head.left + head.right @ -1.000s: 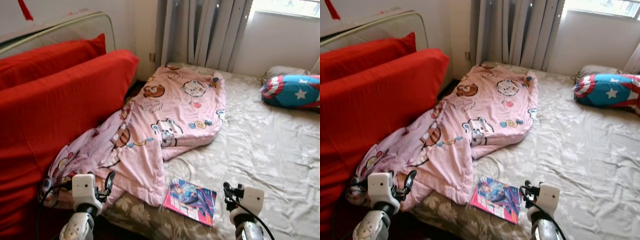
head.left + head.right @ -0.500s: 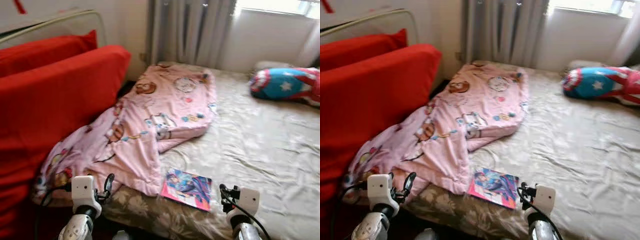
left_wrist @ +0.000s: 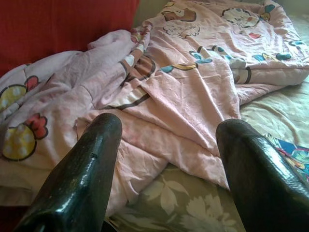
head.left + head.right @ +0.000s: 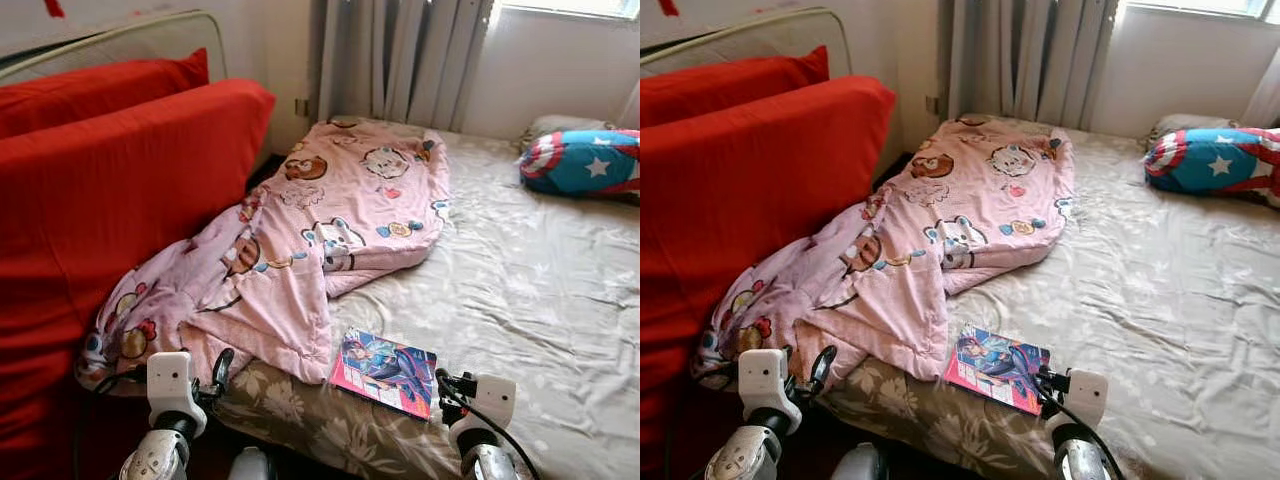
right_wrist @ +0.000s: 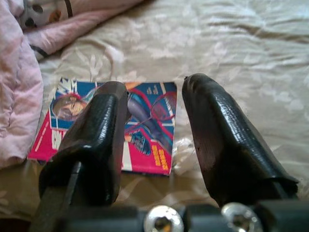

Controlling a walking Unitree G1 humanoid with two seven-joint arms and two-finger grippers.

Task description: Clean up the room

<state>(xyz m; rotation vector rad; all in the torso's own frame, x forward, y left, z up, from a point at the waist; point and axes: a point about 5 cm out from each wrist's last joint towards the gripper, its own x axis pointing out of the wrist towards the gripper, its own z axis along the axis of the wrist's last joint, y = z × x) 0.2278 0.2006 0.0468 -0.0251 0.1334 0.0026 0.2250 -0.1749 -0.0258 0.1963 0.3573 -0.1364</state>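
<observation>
A pink cartoon-print blanket [image 4: 330,220] lies crumpled across the left half of the bed, its lower end hanging over the near left corner. A colourful comic book [image 4: 385,371] lies flat on the beige floral sheet [image 4: 520,290] near the front edge, just right of the blanket. My left gripper [image 4: 218,372] hovers open in front of the blanket's lower end [image 3: 193,82], holding nothing. My right gripper [image 4: 443,385] stays open just short of the comic book [image 5: 149,130], whose right part sits between the fingers [image 5: 222,130] in the right wrist view.
Large red cushions [image 4: 110,190] lean along the bed's left side, in front of a metal-framed headboard [image 4: 150,35]. A blue, red and white star-print pillow [image 4: 582,162] rests at the far right. Grey curtains [image 4: 400,55] hang behind the bed.
The whole picture has shifted with the camera, and the bed now sits slightly higher in it. The blanket, book and pillow lie as before. Both grippers stay open and low in front.
</observation>
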